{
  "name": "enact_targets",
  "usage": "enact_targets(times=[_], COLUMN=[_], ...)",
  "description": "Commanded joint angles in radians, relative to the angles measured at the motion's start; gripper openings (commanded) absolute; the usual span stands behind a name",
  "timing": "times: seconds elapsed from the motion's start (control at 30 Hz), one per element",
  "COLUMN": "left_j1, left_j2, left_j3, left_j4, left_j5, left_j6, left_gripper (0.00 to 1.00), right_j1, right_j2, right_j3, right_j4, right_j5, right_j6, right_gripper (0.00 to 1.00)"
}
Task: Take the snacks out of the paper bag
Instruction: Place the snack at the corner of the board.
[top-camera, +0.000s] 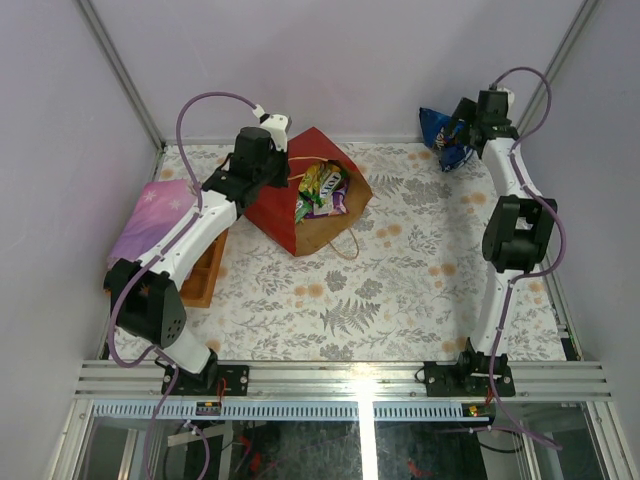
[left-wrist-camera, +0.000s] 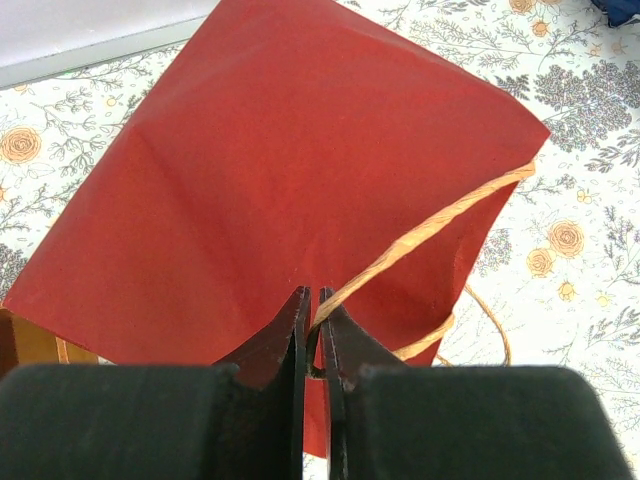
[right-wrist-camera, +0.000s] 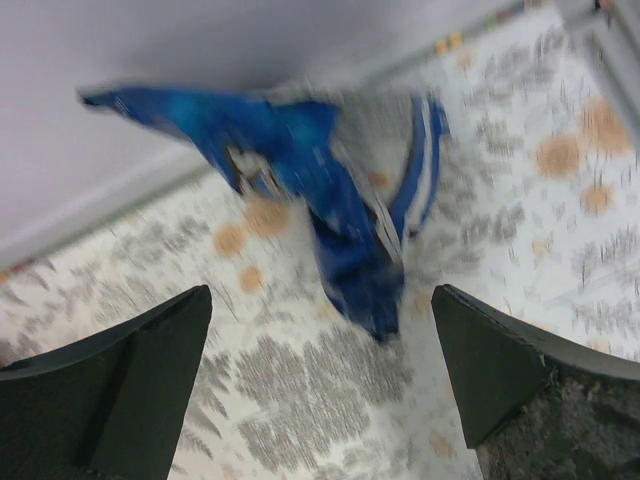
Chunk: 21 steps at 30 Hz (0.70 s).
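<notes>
One paper bag (top-camera: 300, 205) lies on its side, snack packets (top-camera: 322, 190) showing in its mouth, the left gripper (left-wrist-camera: 315, 305) pinched tight on its handle (left-wrist-camera: 430, 230). Well right of it, the right gripper (right-wrist-camera: 320, 300) gapes wide (blurred view), the blue Doritos bag (right-wrist-camera: 340, 210) just beyond its fingers.

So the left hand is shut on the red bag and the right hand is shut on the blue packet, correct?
No. The right hand is open: the right wrist view shows its fingers wide apart, the blue packet beyond them, untouched. The left hand is shut on the red bag, as said.
</notes>
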Motion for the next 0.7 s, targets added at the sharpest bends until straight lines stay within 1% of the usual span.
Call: enact_targets(times=[0.0, 0.03, 0.1, 0.27, 0.33, 0.37, 0.4, 0.5, 0.53, 0.57, 0.6, 0.67], left_j1=[0.014, 0.014, 0.014, 0.014, 0.014, 0.013, 0.014, 0.014, 0.014, 0.013, 0.014, 0.014], left_j2=[0.007, 0.008, 0.007, 0.010, 0.010, 0.011, 0.012, 0.013, 0.014, 0.012, 0.011, 0.008], left_j3=[0.020, 0.020, 0.019, 0.019, 0.020, 0.020, 0.019, 0.018, 0.017, 0.017, 0.017, 0.015], left_j4=[0.004, 0.002, 0.003, 0.003, 0.003, 0.003, 0.005, 0.007, 0.007, 0.007, 0.007, 0.007], left_j5=[0.000, 0.002, 0.003, 0.004, 0.007, 0.008, 0.011, 0.013, 0.014, 0.012, 0.012, 0.013], left_j6=[-0.003, -0.003, -0.003, -0.002, -0.002, -0.002, -0.002, -0.002, -0.002, -0.002, -0.002, 0.000], left_gripper=[0.06, 0.06, 0.06, 0.06, 0.06, 0.06, 0.06, 0.06, 0.06, 0.06, 0.06, 0.06], right_j1=[0.002, 0.001, -0.004, -0.026, -0.028, -0.028, -0.028, -0.029, -0.029, -0.029, -0.029, -0.029], right_j2=[0.133, 0.171, 0.215, 0.176, 0.151, 0.141, 0.132, 0.103, 0.089, 0.069, 0.047, -0.007], right_j3=[0.293, 0.339, 0.356, 0.182, 0.126, 0.112, 0.103, 0.088, 0.079, 0.063, 0.039, -0.020], right_j4=[-0.126, -0.160, -0.175, -0.082, -0.050, -0.039, -0.037, -0.035, -0.029, -0.016, 0.010, 0.094], right_j5=[0.022, 0.036, 0.047, -0.028, -0.037, -0.037, -0.038, -0.070, -0.092, -0.123, -0.166, -0.295], right_j6=[-0.043, -0.048, -0.048, 0.002, 0.006, 0.004, 0.005, 0.011, 0.021, 0.036, 0.058, 0.106], right_gripper=[1.00, 1.00, 1.00, 0.91, 0.85, 0.78, 0.67, 0.23, 0.12, 0.04, 0.00, 0.00])
